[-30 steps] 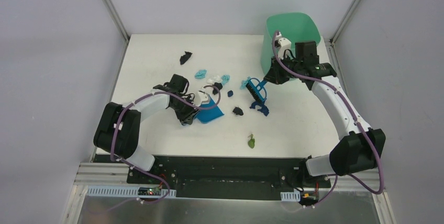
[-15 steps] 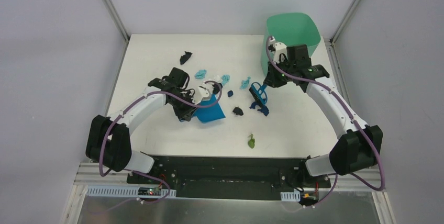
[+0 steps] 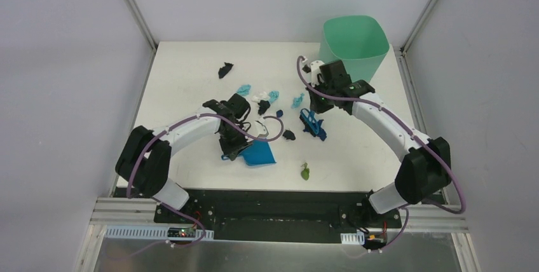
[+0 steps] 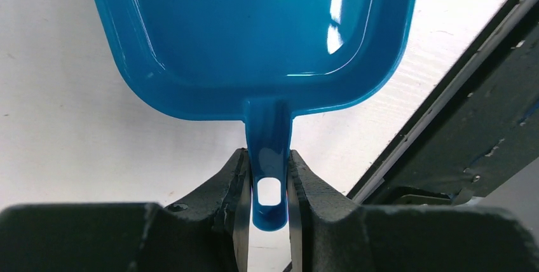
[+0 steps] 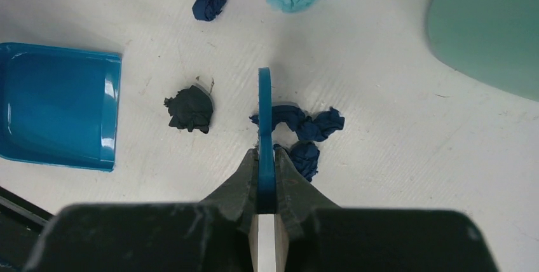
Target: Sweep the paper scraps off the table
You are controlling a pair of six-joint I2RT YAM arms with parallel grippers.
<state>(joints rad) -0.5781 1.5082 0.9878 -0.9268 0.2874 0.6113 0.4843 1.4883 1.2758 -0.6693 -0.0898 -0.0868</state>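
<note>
My left gripper [image 3: 230, 149] is shut on the handle of the blue dustpan [image 3: 259, 154], which lies flat and empty on the white table [image 3: 184, 81]; the left wrist view shows the handle [image 4: 269, 157] clamped between the fingers. My right gripper [image 3: 313, 108] is shut on the blue brush [image 3: 311, 123], seen edge-on in the right wrist view [image 5: 264, 113]. Paper scraps lie between them: a black one [image 3: 288, 135], dark blue ones beside the brush [image 5: 311, 126], a dark blue one [image 3: 279, 113], teal ones [image 3: 297, 100] [image 3: 243, 89], a white one [image 3: 259, 97], a far black one [image 3: 224, 68] and a green one [image 3: 305, 171].
A light green bin [image 3: 353, 37] stands at the table's far right corner, behind my right arm; its wall shows in the right wrist view [image 5: 489, 24]. The black front edge [image 3: 254, 192] runs just near of the dustpan. Grey walls surround the table.
My left gripper has drawn the dustpan nearer the front edge. My right gripper has moved down, toward the table, with the brush now turned edge-on by the dark blue scraps.
</note>
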